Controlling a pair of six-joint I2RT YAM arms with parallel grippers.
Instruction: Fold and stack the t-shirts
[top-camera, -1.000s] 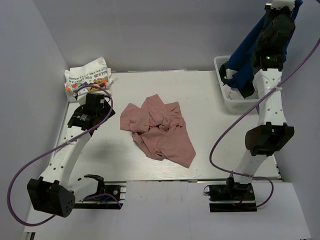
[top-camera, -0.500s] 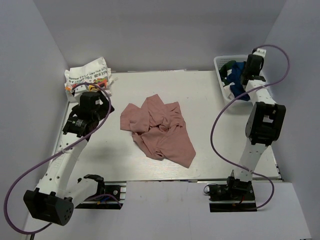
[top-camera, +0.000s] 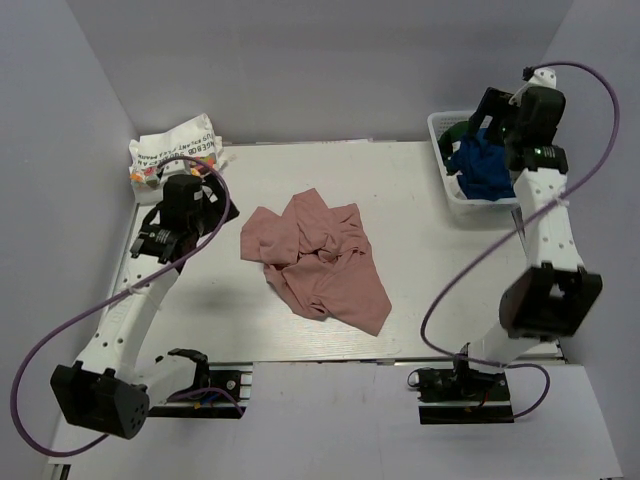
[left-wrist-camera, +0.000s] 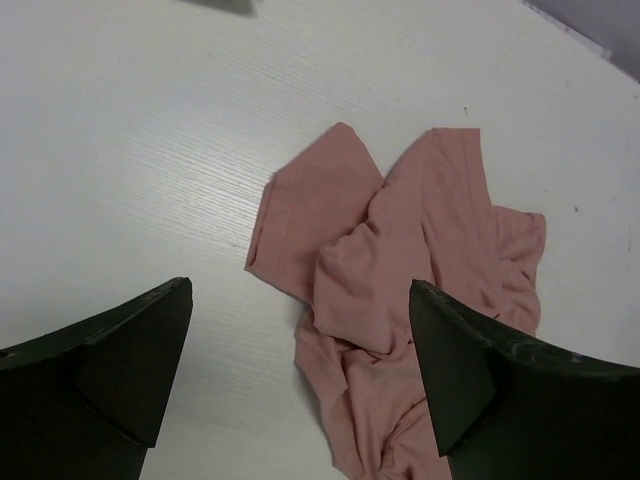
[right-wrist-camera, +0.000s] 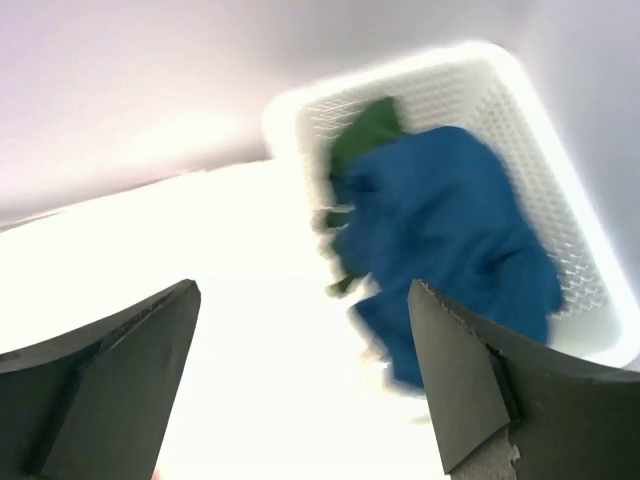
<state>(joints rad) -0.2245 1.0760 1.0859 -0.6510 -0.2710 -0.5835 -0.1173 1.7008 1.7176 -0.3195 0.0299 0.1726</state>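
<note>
shifted a touch since a second ago, the left gripper (left-wrist-camera: 300, 290) hangs just left of the pink t-shirt (top-camera: 315, 255), jaws wide apart and empty. left of and behind the pink t-shirt, the white printed t-shirts (top-camera: 175, 150) sit bunched at the table's (top-camera: 200, 300) far corner. the pink t-shirt lies crumpled, as before. well right of it comes the big change: the navy t-shirt (top-camera: 483, 170), hoisted high a second ago, now lies dropped in the basket (top-camera: 478, 206) beside the dark green t-shirt (right-wrist-camera: 368, 125). the right gripper (right-wrist-camera: 305, 285) hovers above, jaws apart, holding nothing. no shirt seems to be in hand, so folding probably restarts with a fresh grasp.
</note>
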